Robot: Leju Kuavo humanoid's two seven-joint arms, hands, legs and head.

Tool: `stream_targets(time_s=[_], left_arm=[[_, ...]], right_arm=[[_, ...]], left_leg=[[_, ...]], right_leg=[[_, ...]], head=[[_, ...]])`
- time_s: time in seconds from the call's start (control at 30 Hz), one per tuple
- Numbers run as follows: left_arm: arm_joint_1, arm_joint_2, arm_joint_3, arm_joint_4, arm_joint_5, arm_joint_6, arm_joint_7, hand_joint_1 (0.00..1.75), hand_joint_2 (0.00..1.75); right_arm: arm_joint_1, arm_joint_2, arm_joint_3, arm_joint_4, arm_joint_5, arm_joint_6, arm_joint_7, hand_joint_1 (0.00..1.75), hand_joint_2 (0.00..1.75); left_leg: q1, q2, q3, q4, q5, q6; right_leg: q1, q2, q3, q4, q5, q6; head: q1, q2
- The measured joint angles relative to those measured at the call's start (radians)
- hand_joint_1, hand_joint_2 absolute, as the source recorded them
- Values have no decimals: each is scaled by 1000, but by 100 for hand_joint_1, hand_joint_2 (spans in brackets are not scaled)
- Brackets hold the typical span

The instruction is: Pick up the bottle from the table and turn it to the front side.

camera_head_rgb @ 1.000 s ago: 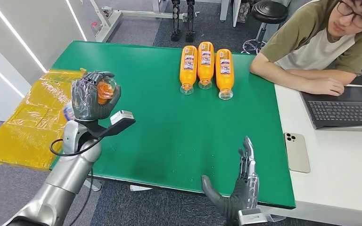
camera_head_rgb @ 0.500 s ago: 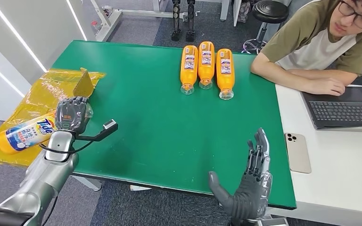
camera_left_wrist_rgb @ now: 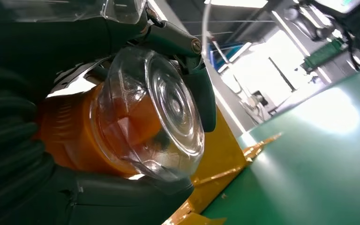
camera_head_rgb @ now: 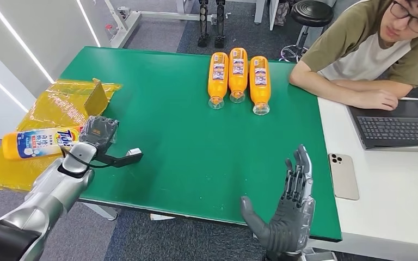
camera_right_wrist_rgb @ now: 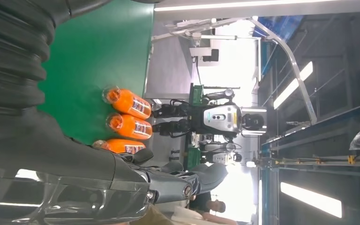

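My left hand (camera_head_rgb: 99,132) grips an orange detergent bottle (camera_head_rgb: 37,143) by its cap end. The bottle lies level, its blue and white label facing up, and sticks out to the left past the table's left edge, over the yellow bag. In the left wrist view the bottle's clear cap (camera_left_wrist_rgb: 161,112) and orange neck sit between the dark fingers (camera_left_wrist_rgb: 23,154). My right hand (camera_head_rgb: 287,216) is raised at the near edge of the green table (camera_head_rgb: 196,141), fingers spread, holding nothing.
Three more orange bottles (camera_head_rgb: 237,76) lie side by side at the table's far side, also seen as three orange bottles (camera_right_wrist_rgb: 124,123) from the right wrist. A yellow plastic bag (camera_head_rgb: 43,114) lies left. A person (camera_head_rgb: 370,49), a laptop (camera_head_rgb: 397,128) and a phone (camera_head_rgb: 343,175) are at the right.
My left hand came down and to the left, turning the bottle from end-on to lying level with its label up. My right hand rose a little and spread its fingers.
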State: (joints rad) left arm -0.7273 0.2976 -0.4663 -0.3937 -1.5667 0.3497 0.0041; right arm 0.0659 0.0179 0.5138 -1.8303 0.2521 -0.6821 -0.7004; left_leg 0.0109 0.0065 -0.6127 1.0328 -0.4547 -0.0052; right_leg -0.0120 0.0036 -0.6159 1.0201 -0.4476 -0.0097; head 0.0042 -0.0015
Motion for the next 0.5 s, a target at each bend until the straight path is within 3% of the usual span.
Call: stream_targets(time_s=[0.23,0.43,0.5], left_arm=[[-42,1,-65,30,0,-45,-29,175,175],[-85,-16,-98,48,16,-179,-234,175,175],[-101,-33,-101,55,25,-221,-267,175,175]], right_arm=[[-8,0,8,0,-1,0,0,0,175],[-14,0,13,3,2,0,0,0,175],[-13,0,14,3,7,0,0,0,175]], left_leg=[[0,0,0,0,0,0],[0,-1,0,0,0,0],[0,-1,0,0,0,0]], right_leg=[[0,0,0,0,0,0],[0,-1,0,0,0,0],[0,-1,0,0,0,0]], head=[[0,0],[0,0],[0,0]])
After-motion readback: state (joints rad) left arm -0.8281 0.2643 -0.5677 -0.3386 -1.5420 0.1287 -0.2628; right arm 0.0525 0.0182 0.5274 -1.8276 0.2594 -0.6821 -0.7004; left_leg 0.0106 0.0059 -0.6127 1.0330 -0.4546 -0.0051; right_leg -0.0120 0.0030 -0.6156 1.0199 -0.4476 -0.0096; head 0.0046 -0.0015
